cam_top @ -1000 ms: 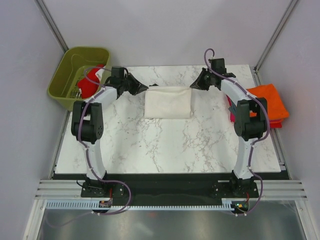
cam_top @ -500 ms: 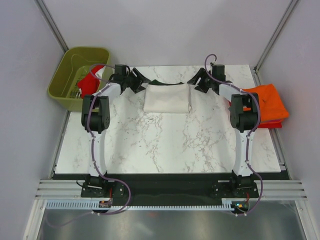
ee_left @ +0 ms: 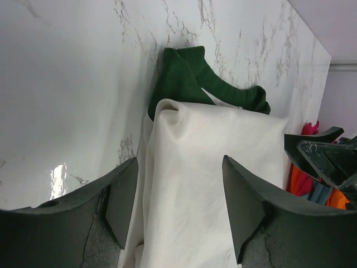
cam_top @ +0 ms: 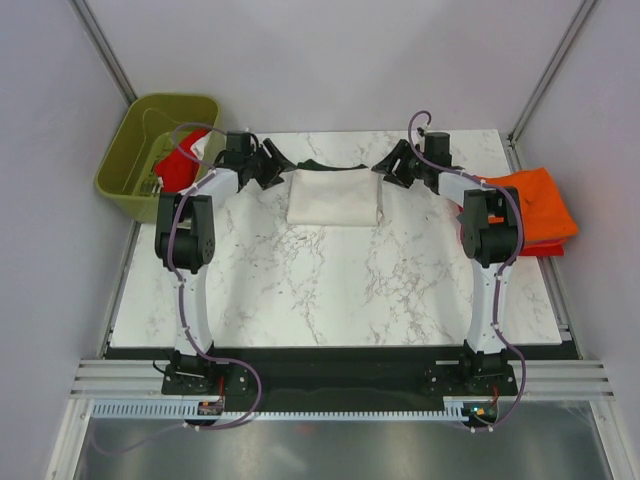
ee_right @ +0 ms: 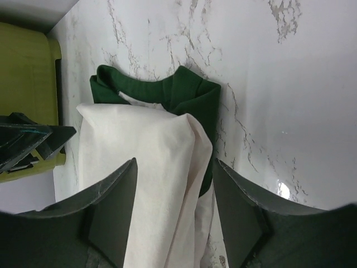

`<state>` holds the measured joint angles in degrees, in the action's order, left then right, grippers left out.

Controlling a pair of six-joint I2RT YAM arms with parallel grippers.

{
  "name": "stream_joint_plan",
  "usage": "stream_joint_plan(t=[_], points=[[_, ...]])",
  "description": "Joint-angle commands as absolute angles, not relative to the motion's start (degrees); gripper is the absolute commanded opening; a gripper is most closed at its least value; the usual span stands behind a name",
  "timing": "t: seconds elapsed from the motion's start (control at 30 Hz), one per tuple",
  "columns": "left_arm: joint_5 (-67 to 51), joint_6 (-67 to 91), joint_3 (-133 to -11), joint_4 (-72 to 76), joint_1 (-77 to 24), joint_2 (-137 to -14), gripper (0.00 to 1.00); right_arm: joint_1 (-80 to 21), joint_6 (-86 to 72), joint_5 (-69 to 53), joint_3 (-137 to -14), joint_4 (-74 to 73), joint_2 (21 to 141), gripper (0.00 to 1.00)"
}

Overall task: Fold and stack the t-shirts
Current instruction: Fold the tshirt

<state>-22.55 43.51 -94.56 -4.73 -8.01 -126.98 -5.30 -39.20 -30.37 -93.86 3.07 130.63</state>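
Both arms are stretched up from their bases at the bottom of the overhead frame, elbows bent and raised at mid-height, forearms angled inward toward the far edge of the white marble-patterned table (cam_top: 330,290). The folded cream cloth t-shirt (cam_top: 334,197) lies flat in the upper centre of that view, a neat rectangle with its dark green trim (ee_left: 184,78) poking out along the far side.

The left gripper (cam_top: 272,165) sits just off the shirt's left end, pointing right at it. From its own wrist camera that left gripper (ee_left: 179,167) has its fingers spread wide, cream cloth showing in the gap between them, nothing pinched. The right gripper (cam_top: 390,165) mirrors it at the shirt's right end, pointing left; its wrist view shows the right gripper (ee_right: 174,167) parted just as widely, with the cloth lying beneath and not clamped. The two tools face each other across the fold, each hanging low over a top corner, though whether the fingers touch the fabric I cannot tell.

Away at the right edge of the frame a bright orange t-shirt (cam_top: 540,205) rests folded. At upper left an olive-green plastic bin (cam_top: 130,150) holds a crumpled red t-shirt (cam_top: 180,165).
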Motion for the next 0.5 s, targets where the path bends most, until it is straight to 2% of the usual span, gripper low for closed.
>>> stream_joint_plan(t=[0.0,0.13,0.2,0.23,0.33,0.37,0.4,0.43,0.47], points=[[-21.4,39.6,-99.6,-6.3,-8.9,-131.0,0.68,-5.3,-39.0,-32.3,-94.0,5.4,133.6,0.63],[-22.1,39.6,-103.0,-8.2,-9.9,-134.9,0.68,-5.4,-38.9,-31.9,-96.1,4.2,136.1,0.56],[-21.9,40.1,-105.0,-9.3,-10.2,-137.0,0.65,-5.7,-39.0,-31.0,-97.3,3.8,137.3,0.41],[-21.8,40.3,-105.7,-9.3,-10.1,-137.7,0.63,-5.9,-39.0,-30.7,-98.0,3.5,137.8,0.41],[-20.9,41.3,-108.2,-10.5,-10.2,-139.5,0.46,-6.0,-39.5,-30.9,-102.0,2.4,140.4,0.25],[-20.7,41.6,-108.8,-10.5,-10.2,-139.7,0.35,-6.0,-39.5,-31.0,-102.8,2.2,140.8,0.16],[-20.5,41.8,-109.1,-10.5,-10.2,-139.9,0.3,-6.0,-39.5,-30.9,-103.9,2.3,141.1,0.11],[-20.5,41.8,-109.4,-10.5,-10.1,-140.2,0.25,-6.1,-39.4,-30.7,-104.2,2.3,141.2,0.02],[-20.3,42.0,-109.7,-10.4,-10.2,-140.3,0.15,-6.0,-38.9,-30.6,-104.6,2.4,141.2,0.01]])
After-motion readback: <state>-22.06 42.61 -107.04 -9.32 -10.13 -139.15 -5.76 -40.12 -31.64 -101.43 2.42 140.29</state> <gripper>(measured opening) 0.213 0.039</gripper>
